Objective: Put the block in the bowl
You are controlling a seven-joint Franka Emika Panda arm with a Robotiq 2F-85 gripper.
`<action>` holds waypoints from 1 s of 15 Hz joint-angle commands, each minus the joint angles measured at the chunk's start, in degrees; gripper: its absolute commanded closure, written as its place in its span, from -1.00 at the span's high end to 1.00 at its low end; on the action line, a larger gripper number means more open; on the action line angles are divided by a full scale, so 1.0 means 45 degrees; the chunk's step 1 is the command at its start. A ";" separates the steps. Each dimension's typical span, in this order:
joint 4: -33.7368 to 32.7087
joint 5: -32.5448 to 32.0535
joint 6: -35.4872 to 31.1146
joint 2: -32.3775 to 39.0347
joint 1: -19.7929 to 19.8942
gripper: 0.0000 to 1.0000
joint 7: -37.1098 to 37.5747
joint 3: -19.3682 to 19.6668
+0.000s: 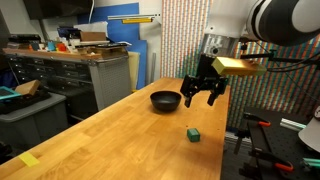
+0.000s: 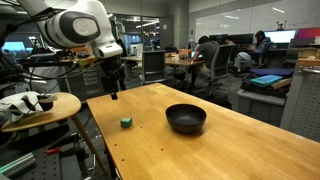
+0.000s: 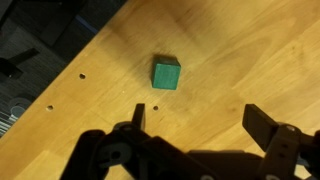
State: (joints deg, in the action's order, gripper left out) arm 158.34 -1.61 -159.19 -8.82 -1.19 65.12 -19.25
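Observation:
A small green block (image 1: 193, 133) lies on the wooden table (image 1: 120, 140); it also shows in an exterior view (image 2: 126, 123) and in the wrist view (image 3: 166, 74). A shallow black bowl (image 1: 165, 100) sits farther along the table, also seen in an exterior view (image 2: 186, 118). My gripper (image 1: 201, 97) hangs open and empty above the table between bowl and block, and it shows in an exterior view (image 2: 116, 93). In the wrist view the open fingers (image 3: 200, 118) are above the bare wood, with the block beyond them.
The table edge (image 1: 225, 140) runs close to the block. A round side table with white objects (image 2: 35, 105) stands beside the robot. Workbenches with clutter (image 1: 70, 55) and people at desks (image 2: 205, 55) are in the background. Small holes (image 3: 80, 75) dot the tabletop.

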 commanded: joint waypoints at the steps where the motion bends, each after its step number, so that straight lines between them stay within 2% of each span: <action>1: 0.0001 -0.0608 -0.1081 0.1295 -0.0085 1.00 0.0485 0.0487; 3: 0.0002 -0.0385 -0.1543 0.1979 -0.0327 1.00 0.0273 0.0851; 4: 0.0001 -0.0317 -0.1777 0.2292 0.0088 1.00 0.0243 0.0496; 9: -0.0221 -0.0225 -0.2925 0.3876 0.0100 1.00 0.0013 0.0620; 15: -0.0647 -0.0531 -0.3412 0.5191 -0.0106 1.00 0.0138 0.1140</action>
State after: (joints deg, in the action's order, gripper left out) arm 157.20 -2.60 -172.68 11.46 -1.08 65.51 -15.79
